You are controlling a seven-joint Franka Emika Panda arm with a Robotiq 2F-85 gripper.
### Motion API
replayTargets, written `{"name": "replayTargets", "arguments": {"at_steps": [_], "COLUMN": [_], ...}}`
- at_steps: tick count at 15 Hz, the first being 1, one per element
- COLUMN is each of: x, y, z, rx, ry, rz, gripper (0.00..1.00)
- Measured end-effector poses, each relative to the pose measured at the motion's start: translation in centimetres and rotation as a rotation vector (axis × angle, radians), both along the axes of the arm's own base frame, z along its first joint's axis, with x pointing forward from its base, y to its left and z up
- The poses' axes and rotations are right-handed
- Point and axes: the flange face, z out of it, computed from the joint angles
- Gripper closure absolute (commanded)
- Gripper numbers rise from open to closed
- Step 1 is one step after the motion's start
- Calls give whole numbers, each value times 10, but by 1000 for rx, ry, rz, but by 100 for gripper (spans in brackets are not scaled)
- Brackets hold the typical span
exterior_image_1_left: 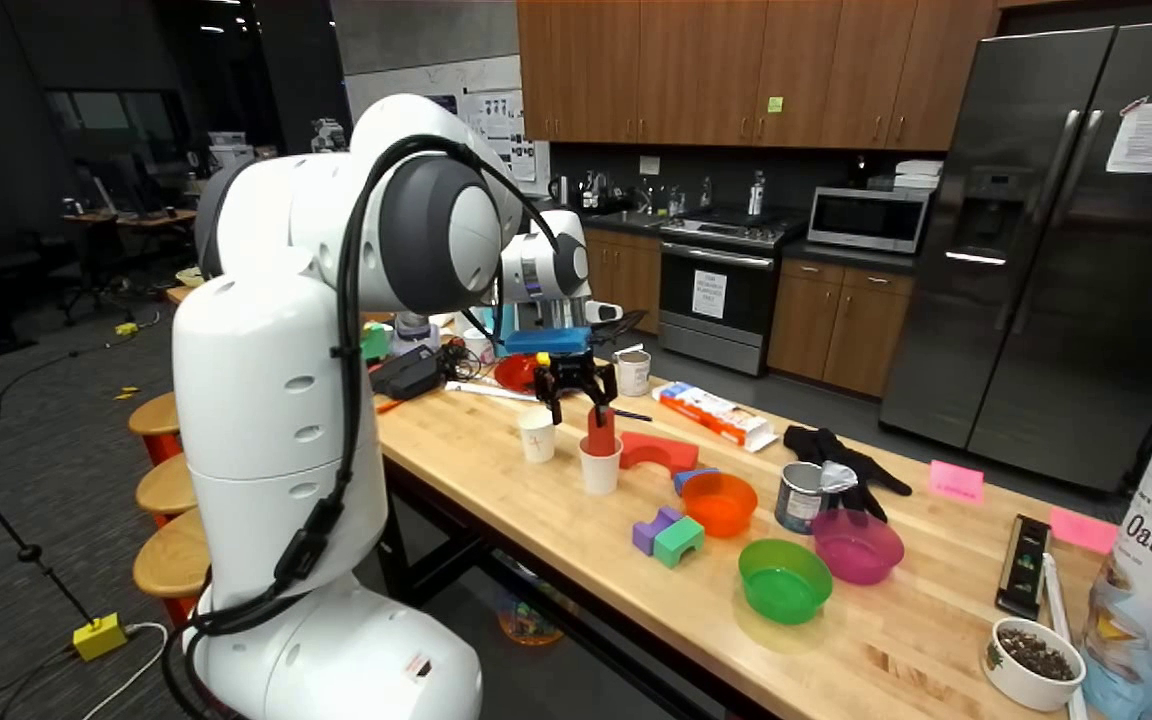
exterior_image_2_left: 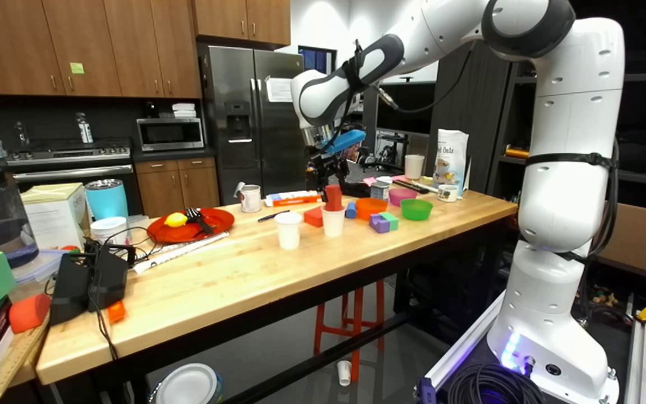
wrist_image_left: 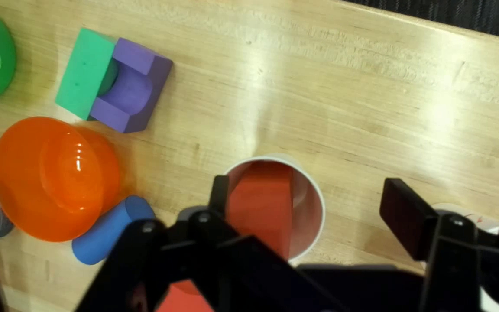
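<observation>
My gripper (exterior_image_1_left: 576,412) is open just above a white paper cup (exterior_image_1_left: 600,474). It also shows in the wrist view (wrist_image_left: 308,190), with nothing held between its fingers. A red block (exterior_image_1_left: 601,432) stands in the cup, its upper part above the rim, in both exterior views (exterior_image_2_left: 333,197). In the wrist view the red block (wrist_image_left: 261,199) leans to the left side of the cup (wrist_image_left: 308,216). The left finger is right beside the block; I cannot tell whether they touch. The right finger is well apart, near a second white cup (exterior_image_1_left: 537,440).
A red arch block (exterior_image_1_left: 664,453), a blue cylinder (wrist_image_left: 111,229) and an orange bowl (wrist_image_left: 50,177) are close by. Joined purple (wrist_image_left: 132,86) and green (wrist_image_left: 85,73) blocks, a green bowl (exterior_image_1_left: 784,582), a magenta bowl (exterior_image_1_left: 858,546) and a can (exterior_image_1_left: 798,497) stand farther along the table.
</observation>
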Motion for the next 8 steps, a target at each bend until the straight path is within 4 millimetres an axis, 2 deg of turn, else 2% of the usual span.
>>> {"name": "replayTargets", "arguments": {"at_steps": [8], "x": [-2], "y": [2], "z": [17], "rx": [-105], "ry": [-37], "rz": [22], "gripper": [0]}}
